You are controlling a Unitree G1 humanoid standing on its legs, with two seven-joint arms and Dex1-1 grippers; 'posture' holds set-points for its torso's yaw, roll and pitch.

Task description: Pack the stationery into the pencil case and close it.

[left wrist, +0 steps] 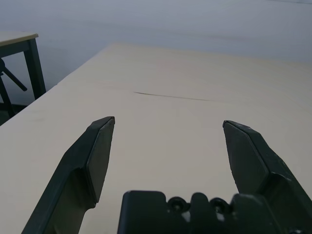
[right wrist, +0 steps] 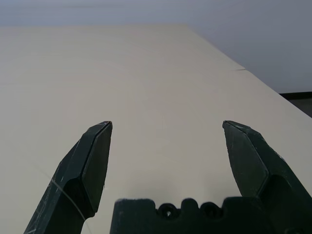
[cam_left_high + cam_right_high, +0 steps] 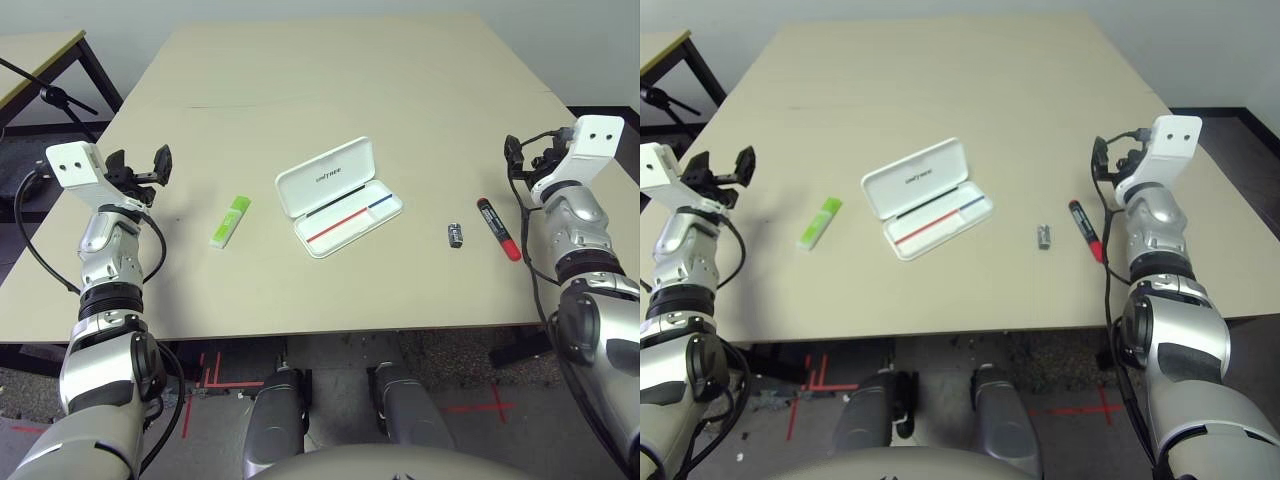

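A wide pale beige counter [image 3: 330,90] carries everything, with a thin dark seam line running across its far part. Near its middle lies the pencil case [image 3: 338,197], a flat white box with rounded corners, open, its lid tipped back toward the far side with dark lettering on it, and red, blue and black lines showing inside the tray. The left hand [image 3: 140,165] hangs above the counter's left edge, its two black fingers [image 1: 95,156] standing wide apart with nothing between them, well apart from the case. The right hand [image 2: 167,129] hangs above the counter's right side, its fingers [image 2: 248,156] likewise spread wide and holding nothing. To the left of the case, between it and the left hand, lies the lime-green highlighter [image 3: 230,221], flat on the counter and angled slightly. To the right of the case, close to the right arm, lies the red marker [image 3: 498,228] with its black cap pointing away from the robot. Just beside it, on the case's side, rests the tiny dark-silvery cylinder [image 3: 455,235].
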